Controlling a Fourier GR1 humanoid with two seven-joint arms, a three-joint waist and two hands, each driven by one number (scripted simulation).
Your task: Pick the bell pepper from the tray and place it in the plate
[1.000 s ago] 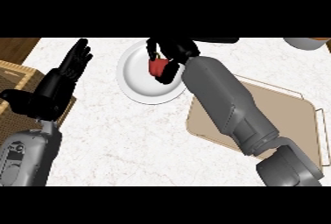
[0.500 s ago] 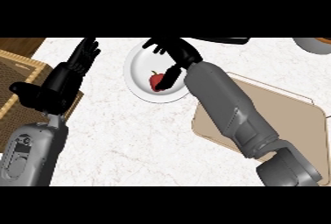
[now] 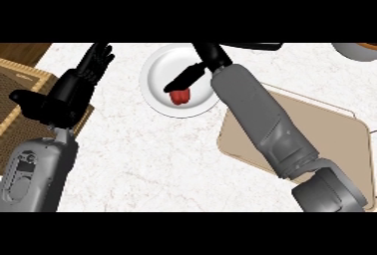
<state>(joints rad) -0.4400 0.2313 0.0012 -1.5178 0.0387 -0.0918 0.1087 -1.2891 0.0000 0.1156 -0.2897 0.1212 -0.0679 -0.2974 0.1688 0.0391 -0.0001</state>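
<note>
I see a white marbled counter. On it sit a white plate near the far edge and a beige tray just beside it to the right.

Counter top: white marble pattern with faint grey-pink veining, fills most of the view. Woven basket at left edge, brown weave with a lighter tan border, partly hidden. Strip of dark wood surface in the upper left corner, beyond the counter's edge. Grey rounded object at upper right corner, cut off by the frame; identity unclear.
</note>
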